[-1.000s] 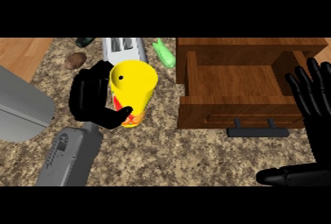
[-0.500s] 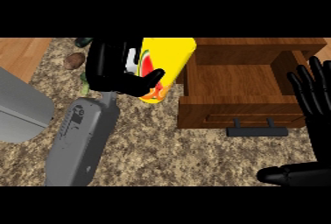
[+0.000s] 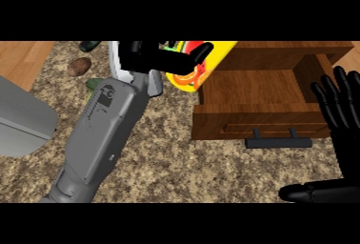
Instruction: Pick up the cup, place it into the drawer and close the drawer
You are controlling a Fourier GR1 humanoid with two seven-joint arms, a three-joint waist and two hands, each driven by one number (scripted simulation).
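Since the earlier frames the left robot hand [image 3: 158, 58] had carried the yellow cup [image 3: 204, 64] up and rightward, from the middle of the table [image 3: 183, 167] to the upper centre of the frame, over the left wall of the open drawer [image 3: 260, 88]. Its black fingers were curled around the cup, which tilted and showed red and green markings on its side. The grey forearm [image 3: 98, 133] stretched diagonally from the lower left. The right robot hand [image 3: 345, 105] rested at the right edge, fingers straight and pointing up, holding nothing, just beside the drawer's right wall. The drawer's dark handle [image 3: 277, 142] sat below its wooden front. A small brown object [image 3: 79, 66] lay on the table in the upper left.
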